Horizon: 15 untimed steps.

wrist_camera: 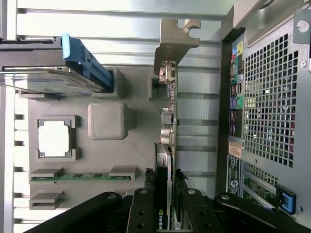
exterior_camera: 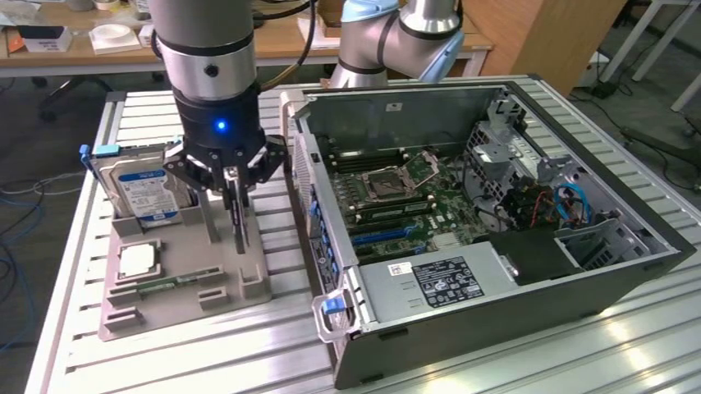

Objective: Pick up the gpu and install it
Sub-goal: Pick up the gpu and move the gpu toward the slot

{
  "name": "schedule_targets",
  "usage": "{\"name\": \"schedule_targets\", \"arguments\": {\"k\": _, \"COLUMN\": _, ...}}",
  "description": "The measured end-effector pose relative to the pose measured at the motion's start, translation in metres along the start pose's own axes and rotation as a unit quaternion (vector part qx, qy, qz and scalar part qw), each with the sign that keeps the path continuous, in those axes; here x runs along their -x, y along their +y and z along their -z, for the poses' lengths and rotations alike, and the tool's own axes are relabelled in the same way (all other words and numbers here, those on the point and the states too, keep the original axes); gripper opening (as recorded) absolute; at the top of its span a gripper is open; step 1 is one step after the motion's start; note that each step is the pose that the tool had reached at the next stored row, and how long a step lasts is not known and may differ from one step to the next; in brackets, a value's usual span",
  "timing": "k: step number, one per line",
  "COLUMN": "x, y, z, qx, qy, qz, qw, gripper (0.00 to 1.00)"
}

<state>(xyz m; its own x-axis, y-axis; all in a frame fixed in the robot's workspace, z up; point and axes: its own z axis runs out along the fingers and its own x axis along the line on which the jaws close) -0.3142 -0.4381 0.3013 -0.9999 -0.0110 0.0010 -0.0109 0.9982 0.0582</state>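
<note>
GPU grasped, install still undone.
The gripper (exterior_camera: 233, 190) is clamped on the upright gpu (exterior_camera: 240, 226) at the tray (exterior_camera: 235, 289); it is not yet in the case (exterior_camera: 493, 320) beside the tray.

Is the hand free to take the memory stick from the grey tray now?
Probably not: the hand is closed on the gpu, held on edge, though the memory stick itself lies uncovered.

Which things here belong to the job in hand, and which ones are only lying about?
Belong to the job:
the gpu, gripped by the gripper
the open computer case

Only lying about, in the gray holder:
the hard drive
the processor chip
the memory stick
</note>
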Motion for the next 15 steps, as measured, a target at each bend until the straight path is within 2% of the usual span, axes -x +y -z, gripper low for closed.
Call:
{"name": "schedule_targets", "arguments": {"k": 9, "x": 0.0, "y": 0.0003, "z": 0.0053, "qx": 0.0025, "qy": 0.0, "qz": 0.0, "qw": 1.0, "gripper": 0.26}}
{"name": "schedule_targets", "arguments": {"k": 15, "x": 0.0, "y": 0.0005, "z": 0.009, "qx": 0.003, "qy": 0.0, "qz": 0.0, "qw": 1.0, "gripper": 0.26}}
